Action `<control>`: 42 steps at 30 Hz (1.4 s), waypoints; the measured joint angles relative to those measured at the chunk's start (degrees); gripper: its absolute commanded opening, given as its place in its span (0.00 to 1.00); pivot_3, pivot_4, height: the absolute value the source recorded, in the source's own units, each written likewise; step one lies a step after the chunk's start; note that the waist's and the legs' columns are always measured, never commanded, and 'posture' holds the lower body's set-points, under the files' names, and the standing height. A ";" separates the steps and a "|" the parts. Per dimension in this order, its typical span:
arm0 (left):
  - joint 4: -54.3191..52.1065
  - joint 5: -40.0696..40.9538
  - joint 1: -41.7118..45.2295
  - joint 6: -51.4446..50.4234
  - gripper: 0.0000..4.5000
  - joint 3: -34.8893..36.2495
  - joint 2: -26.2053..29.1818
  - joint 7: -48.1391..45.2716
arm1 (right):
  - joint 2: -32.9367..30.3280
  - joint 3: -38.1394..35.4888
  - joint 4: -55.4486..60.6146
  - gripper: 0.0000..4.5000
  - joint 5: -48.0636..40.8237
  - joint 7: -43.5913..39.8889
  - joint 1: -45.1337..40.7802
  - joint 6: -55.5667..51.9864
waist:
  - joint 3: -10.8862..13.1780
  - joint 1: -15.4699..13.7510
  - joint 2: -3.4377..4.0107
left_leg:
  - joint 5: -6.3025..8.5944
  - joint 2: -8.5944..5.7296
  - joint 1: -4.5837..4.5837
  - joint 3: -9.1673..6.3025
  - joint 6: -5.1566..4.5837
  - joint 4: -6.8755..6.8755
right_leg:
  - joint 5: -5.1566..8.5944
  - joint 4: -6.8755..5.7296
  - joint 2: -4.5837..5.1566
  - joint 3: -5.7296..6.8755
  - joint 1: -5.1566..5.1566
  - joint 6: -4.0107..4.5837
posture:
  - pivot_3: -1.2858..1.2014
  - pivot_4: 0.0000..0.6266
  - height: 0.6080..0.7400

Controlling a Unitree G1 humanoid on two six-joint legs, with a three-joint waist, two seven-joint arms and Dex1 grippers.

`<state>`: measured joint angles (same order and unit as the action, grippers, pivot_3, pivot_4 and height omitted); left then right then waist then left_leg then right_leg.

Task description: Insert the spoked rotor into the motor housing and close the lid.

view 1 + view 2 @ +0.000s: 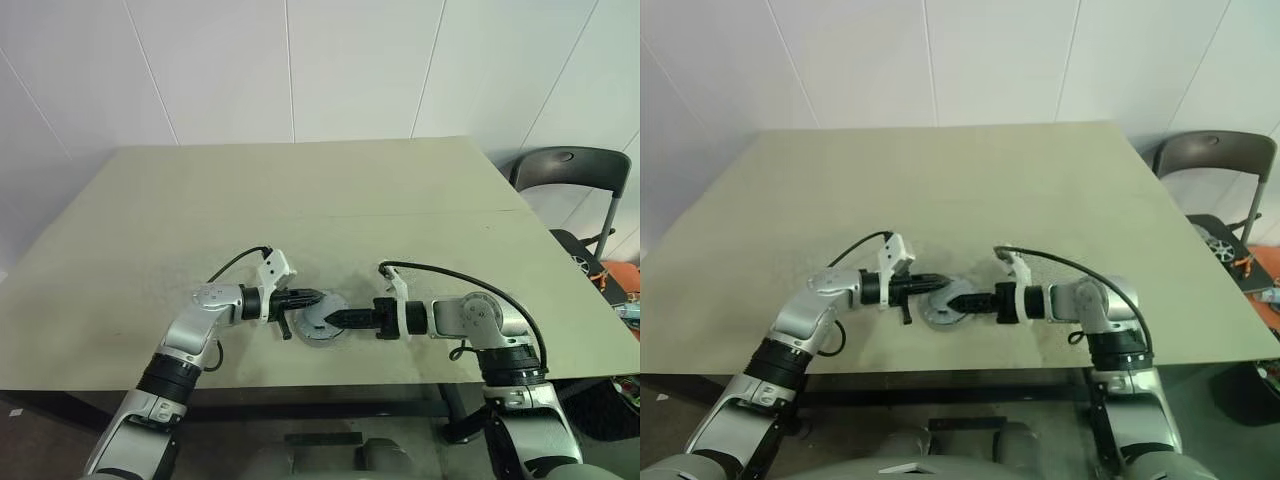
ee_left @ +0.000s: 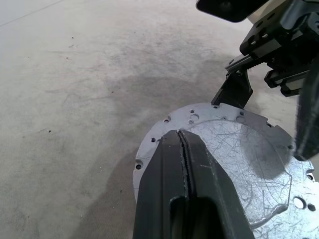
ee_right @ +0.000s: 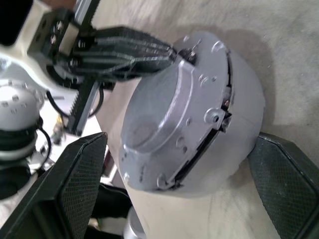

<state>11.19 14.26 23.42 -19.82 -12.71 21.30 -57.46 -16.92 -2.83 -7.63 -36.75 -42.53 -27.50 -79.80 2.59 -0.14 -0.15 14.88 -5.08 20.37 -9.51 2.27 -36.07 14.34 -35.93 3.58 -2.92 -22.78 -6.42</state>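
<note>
The motor housing (image 1: 322, 322) is a round grey metal puck lying near the table's front edge, between my two grippers. In the right wrist view a dark seam runs around the side of the motor housing (image 3: 169, 114), between two grey halves, and I cannot tell which half is the lid. The spoked rotor is hidden. My left gripper (image 1: 313, 297) is shut, and its tips rest on the housing's far rim (image 2: 239, 149). My right gripper (image 3: 182, 137) is open, one finger on each side of the puck.
The olive table (image 1: 300, 200) stretches away bare behind the housing, and its front edge is close below my arms. A black chair (image 1: 575, 175) stands at the right rear corner. Some clutter (image 1: 610, 275) lies past the right edge.
</note>
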 measured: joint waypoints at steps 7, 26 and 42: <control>-0.07 0.00 -0.03 0.20 0.00 0.56 0.01 0.43 | -1.75 2.17 1.25 0.57 -0.52 -1.37 0.11 0.29 | 0.03 0.24 0.04 | 0.00 0.00 0.01 0.01 0.00 0.02 | 0.01 -0.02 0.00 0.00 -0.02 -0.01 | 0.52 0.00 1.00; -0.92 0.04 0.41 0.59 0.00 2.13 -0.13 1.31 | -2.65 4.66 1.28 0.33 -0.63 -4.01 0.10 4.31 | 0.01 0.90 0.07 | 0.00 -0.01 -0.06 0.00 0.00 -0.05 | 0.02 -0.07 0.01 0.00 0.05 -0.02 | 0.52 0.00 1.00; 10.98 1.65 5.48 4.08 0.00 14.04 -7.00 18.05 | 8.22 -6.45 -4.74 0.31 -3.37 4.04 -1.79 6.49 | 0.08 0.77 -0.01 | -0.01 -0.04 0.18 -0.03 0.01 -0.02 | -0.15 -0.10 0.01 -0.01 -0.21 0.20 | 0.52 0.00 1.00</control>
<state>22.18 15.92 28.91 -15.74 1.33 14.29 -39.40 -8.70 -9.27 -12.36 -40.12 -38.49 -29.29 -73.31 2.66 0.63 -0.16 14.87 -5.12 20.54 -9.54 2.29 -36.09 14.19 -36.02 3.59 -2.93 -22.99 -6.23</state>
